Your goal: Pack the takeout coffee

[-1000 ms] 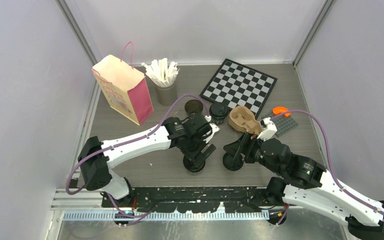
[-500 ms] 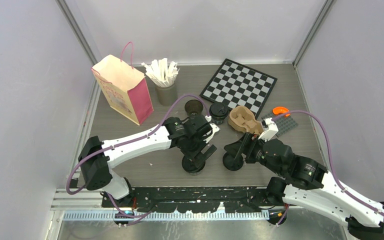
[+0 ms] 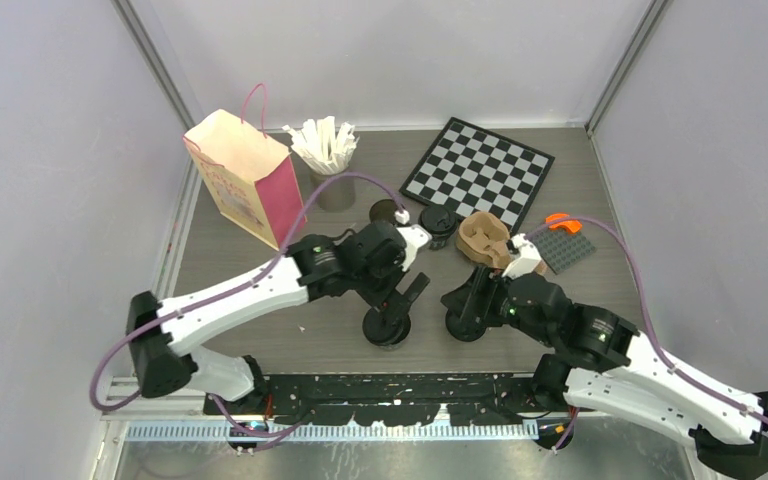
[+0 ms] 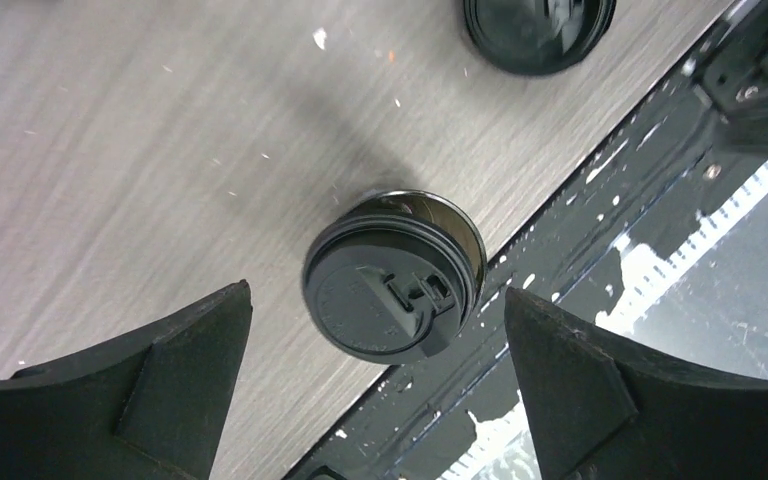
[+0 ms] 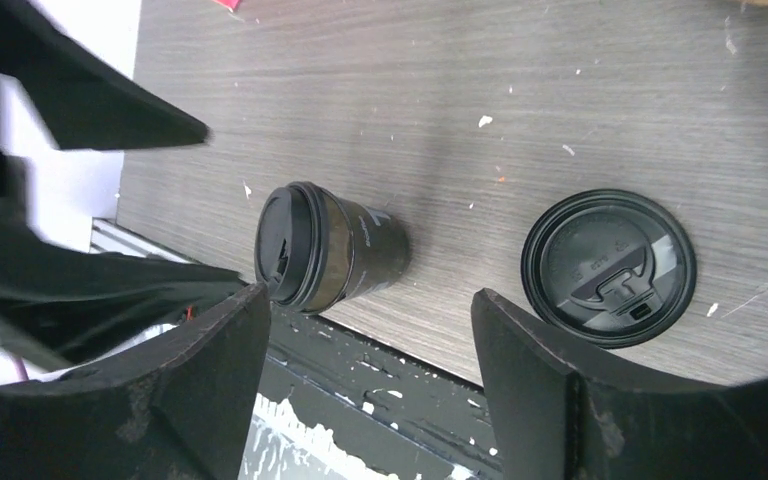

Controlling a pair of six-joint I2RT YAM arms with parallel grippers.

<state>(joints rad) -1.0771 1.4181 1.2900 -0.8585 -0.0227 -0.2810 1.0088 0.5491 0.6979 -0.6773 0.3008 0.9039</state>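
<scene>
One takeout coffee cup (image 4: pixel 392 275), black with a black lid, stands upright near the table's front edge. It also shows in the overhead view (image 3: pixel 387 328) and in the right wrist view (image 5: pixel 330 245). My left gripper (image 4: pixel 377 300) hangs open above it, fingers clear of both sides, also seen from above (image 3: pixel 402 298). A second black lid (image 5: pixel 608 265) sits to its right; whether a cup is under it I cannot tell. My right gripper (image 5: pixel 370 295) is open and empty above the gap between the two. Further back stand a lidded cup (image 3: pixel 438 222) and an open cup (image 3: pixel 385 212).
A brown pulp carrier (image 3: pixel 485 240) sits behind the right gripper. A pink paper bag (image 3: pixel 250 180) stands at back left beside a grey cup of white stirrers (image 3: pixel 332 165). A chessboard (image 3: pixel 480 172), a grey studded plate (image 3: pixel 563 250) and an orange piece (image 3: pixel 562 221) lie at back right.
My left gripper has opened wider and drawn up and back from the lidded cup, which stays standing. The left arm has swung left. My right gripper has shifted slightly left.
</scene>
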